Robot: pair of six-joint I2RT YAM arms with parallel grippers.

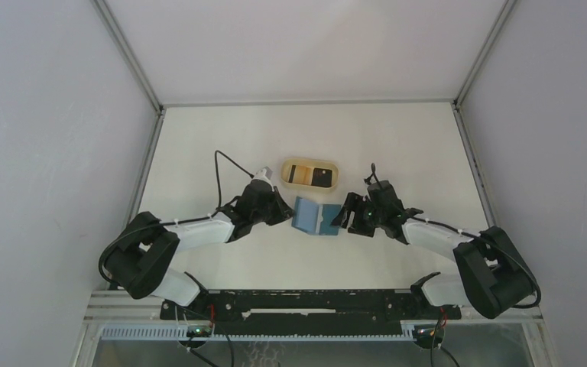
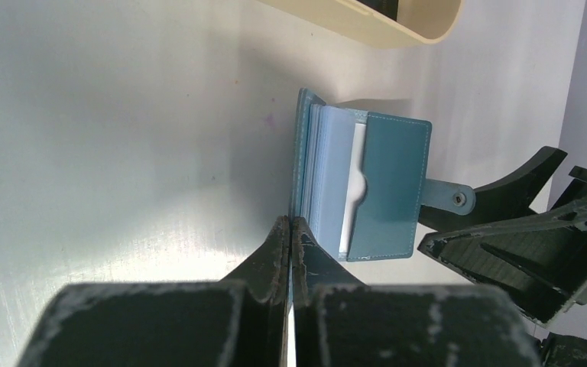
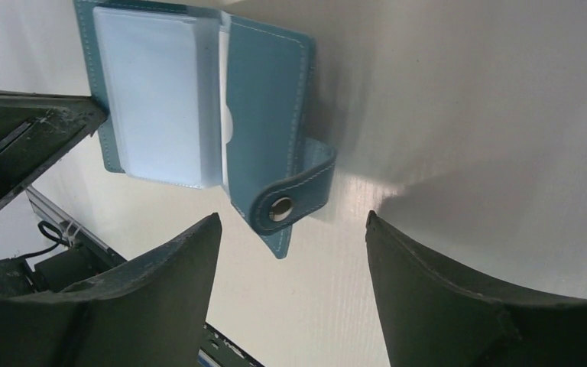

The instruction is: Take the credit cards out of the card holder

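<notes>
The teal-blue card holder (image 1: 315, 216) lies open on the table, with pale clear sleeves on its left half and a pocket on its right half (image 2: 386, 183). A white edge (image 2: 355, 183) shows in the pocket slot; I cannot tell if it is a card. My left gripper (image 1: 285, 211) is shut, its tips (image 2: 290, 222) pinching the holder's left cover edge. My right gripper (image 1: 345, 216) is open (image 3: 292, 216), with the snap tab (image 3: 283, 206) just ahead between its fingers, not touching. A tan card (image 1: 298, 174) and a black card (image 1: 322, 177) lie in the tray.
The beige oval tray (image 1: 335, 170) stands just behind the card holder, and its wall shows in the left wrist view (image 2: 382, 23). The two grippers flank the holder closely. White enclosure walls ring the table, and a black rail runs along the near edge.
</notes>
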